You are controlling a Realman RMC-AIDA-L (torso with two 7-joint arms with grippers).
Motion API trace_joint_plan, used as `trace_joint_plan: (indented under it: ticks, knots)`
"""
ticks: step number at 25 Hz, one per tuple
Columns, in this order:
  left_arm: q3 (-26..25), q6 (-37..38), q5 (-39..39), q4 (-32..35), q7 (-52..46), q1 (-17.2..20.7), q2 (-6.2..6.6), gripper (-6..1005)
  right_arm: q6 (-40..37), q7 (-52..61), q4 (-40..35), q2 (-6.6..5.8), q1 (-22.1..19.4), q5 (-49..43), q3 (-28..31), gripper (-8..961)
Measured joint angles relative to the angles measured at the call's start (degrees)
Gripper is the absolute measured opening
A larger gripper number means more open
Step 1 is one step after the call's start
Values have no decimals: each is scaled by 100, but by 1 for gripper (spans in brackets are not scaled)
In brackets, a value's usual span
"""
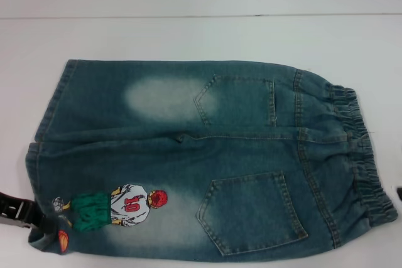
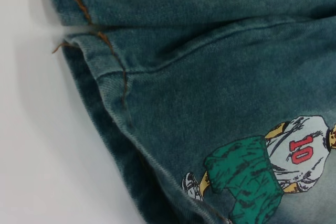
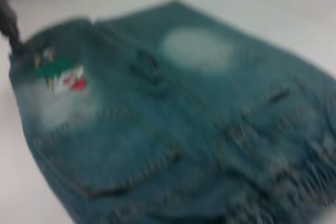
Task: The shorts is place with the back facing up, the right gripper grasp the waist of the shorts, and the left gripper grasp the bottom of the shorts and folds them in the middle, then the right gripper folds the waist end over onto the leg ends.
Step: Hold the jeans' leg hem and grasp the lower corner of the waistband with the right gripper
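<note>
At the near leg hem of the shorts [image 1: 188, 161], the left tool [image 1: 39, 219] touches denim; it is shut

The shorts [image 1: 207, 161] were faded teal-blue denim with pale, whitish worn patches, one toward the upper middle of the head view and one lower. The footballer print [image 1: 119, 208] at lower left wore green shorts, a white shirt with a red 10 and a red head. The table [image 1: 188, 36] was white.
</note>
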Motion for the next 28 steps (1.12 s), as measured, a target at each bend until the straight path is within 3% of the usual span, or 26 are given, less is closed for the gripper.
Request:
trace_joint_plan:
  ticks: [6, 11, 23, 28]
  knots:
    - [1, -4, -3, -4, 82, 24, 0, -2, -797, 845, -438, -108, 569, -1428, 6, 858]
    - [12, -1, 21, -41, 199, 34, 0, -2, -708, 1245, -405, -44, 853, -2201, -91, 855]
    - [80, -28, 36, -65, 268, 36, -19, -1, -427, 1353, 224, -29, 1010, -2300, -128, 849]
    - [80, -40, 40, -65, 287, 30, -18, -2, -145, 1354, 687, -80, 1079, -2294, -259, 847]
